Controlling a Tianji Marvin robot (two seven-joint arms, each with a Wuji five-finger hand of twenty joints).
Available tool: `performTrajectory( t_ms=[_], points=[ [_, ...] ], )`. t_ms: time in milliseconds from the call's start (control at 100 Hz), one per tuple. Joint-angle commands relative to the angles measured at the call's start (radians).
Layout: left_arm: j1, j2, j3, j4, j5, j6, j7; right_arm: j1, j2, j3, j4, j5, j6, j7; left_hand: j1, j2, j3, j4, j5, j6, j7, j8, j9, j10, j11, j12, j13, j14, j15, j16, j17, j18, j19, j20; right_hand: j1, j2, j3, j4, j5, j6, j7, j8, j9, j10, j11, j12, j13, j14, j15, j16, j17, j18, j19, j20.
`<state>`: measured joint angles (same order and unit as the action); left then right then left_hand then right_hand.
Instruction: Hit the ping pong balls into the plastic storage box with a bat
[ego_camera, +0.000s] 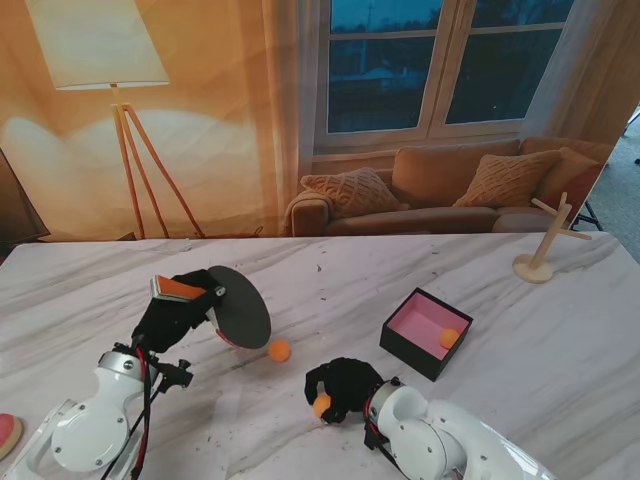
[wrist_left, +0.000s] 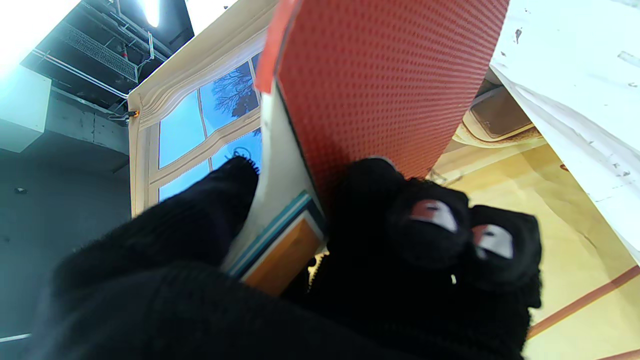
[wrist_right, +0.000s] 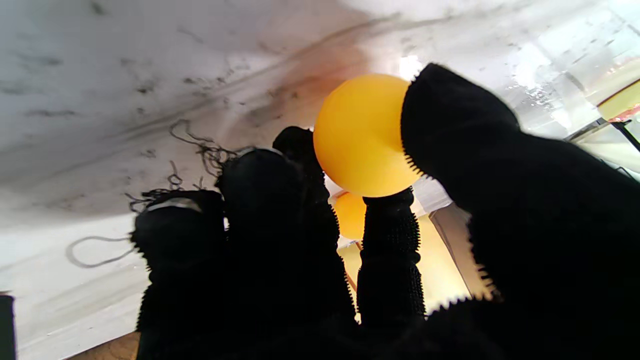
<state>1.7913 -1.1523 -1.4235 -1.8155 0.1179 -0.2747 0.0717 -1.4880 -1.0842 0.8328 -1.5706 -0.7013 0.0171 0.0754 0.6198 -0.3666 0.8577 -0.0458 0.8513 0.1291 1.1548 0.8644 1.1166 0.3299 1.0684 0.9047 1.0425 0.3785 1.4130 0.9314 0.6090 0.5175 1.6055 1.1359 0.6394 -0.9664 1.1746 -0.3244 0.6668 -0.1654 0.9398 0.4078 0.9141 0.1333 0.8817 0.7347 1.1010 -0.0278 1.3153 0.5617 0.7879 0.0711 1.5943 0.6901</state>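
Observation:
My left hand (ego_camera: 175, 308), in a black glove, is shut on the handle of a bat (ego_camera: 243, 307) whose dark face stands edge-on to the table; the left wrist view shows the bat's red pimpled side (wrist_left: 380, 75) rising from my fingers (wrist_left: 435, 225). An orange ball (ego_camera: 279, 350) lies on the table just right of the blade. My right hand (ego_camera: 345, 388) is shut on a second orange ball (ego_camera: 322, 404), pinched between the fingers (wrist_right: 450, 130) close to the table (wrist_right: 150, 75). A black box (ego_camera: 426, 332) with a pink floor holds a third ball (ego_camera: 449, 338).
A wooden peg stand (ego_camera: 545, 245) sits at the far right of the marble table (ego_camera: 330, 270). A pink round object (ego_camera: 6, 432) shows at the near left edge. A printed living-room backdrop runs along the far edge.

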Motion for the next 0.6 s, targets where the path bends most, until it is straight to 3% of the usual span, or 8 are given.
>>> performTrajectory(
  t_ms=[0,590],
  points=[
    [-0.003,-0.003,0.002,0.003,-0.004,0.003,-0.013,-0.004,0.004,-0.005,-0.008,0.0,0.005,-0.016,0.022,0.043,0.013,0.008,0.043,0.034,0.057,0.017,0.012,-0.039,-0.017,0.009,0.035,0.016,0.024,-0.003,-0.007,-0.094,0.032,-0.047,0.051,0.047,0.176,0.032,0.143,0.008,0.184,0.027,0.1,-0.047,0.051,-0.002,0.036,-0.028,-0.006,-0.007,0.03,0.019,0.064,-0.02],
    [-0.05,-0.004,0.021,0.031,-0.011,0.021,-0.018,-0.013,0.007,0.063,-0.085,0.032,-0.016,0.028,0.021,0.043,0.014,0.008,0.044,0.034,0.057,0.018,0.014,-0.04,-0.016,0.01,0.037,0.017,0.024,-0.004,-0.006,-0.095,0.033,-0.047,0.043,0.047,0.19,0.026,0.182,0.011,0.205,0.029,0.113,-0.032,0.052,0.004,0.052,-0.03,-0.006,0.004,0.044,0.023,0.076,-0.038]
  ],
)
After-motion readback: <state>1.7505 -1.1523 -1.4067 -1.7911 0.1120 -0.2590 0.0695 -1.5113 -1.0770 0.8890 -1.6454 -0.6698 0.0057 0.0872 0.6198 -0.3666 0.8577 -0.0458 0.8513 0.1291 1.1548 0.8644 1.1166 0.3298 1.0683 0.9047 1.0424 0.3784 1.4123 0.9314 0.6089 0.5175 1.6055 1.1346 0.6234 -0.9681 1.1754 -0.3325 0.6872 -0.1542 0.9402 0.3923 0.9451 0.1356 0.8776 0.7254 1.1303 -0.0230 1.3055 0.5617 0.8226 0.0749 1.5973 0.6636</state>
